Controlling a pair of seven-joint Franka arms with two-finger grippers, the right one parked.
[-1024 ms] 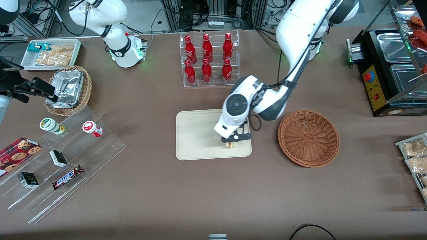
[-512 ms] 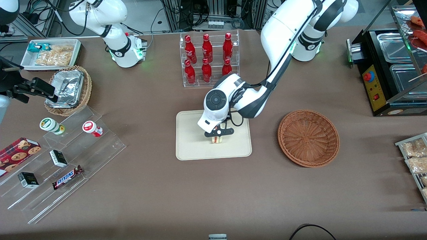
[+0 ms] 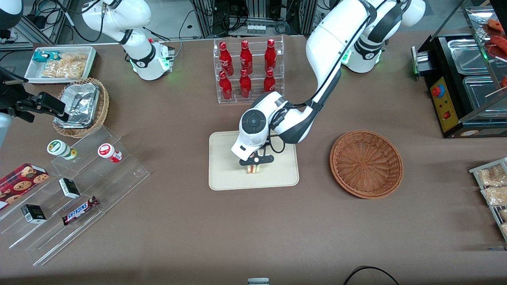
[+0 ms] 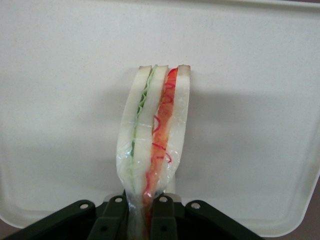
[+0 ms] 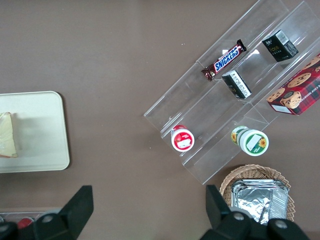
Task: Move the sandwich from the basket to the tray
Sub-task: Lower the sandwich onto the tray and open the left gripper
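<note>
Gripping the sandwich point(image 3: 254, 169) by one end, the claw point(image 3: 256, 163) hangs over the tray point(image 3: 225, 158), its fingers point(image 4: 164, 216) pressed against both bread faces. From the left wrist view the sandwich point(image 4: 152, 135) stands on edge, green and red filling lines showing, over the pale tray point(image 4: 60, 100); contact with the tray floor cannot be confirmed. The basket point(image 3: 366, 163) sits on the bench point(image 3: 253, 229) beside the tray, toward the working arm's end, with nothing in it. Against half a second ago, claw and sandwich have shifted slightly toward the parked arm's end. Farther from the camera stands a rack of red bottles point(image 3: 247, 69).
</note>
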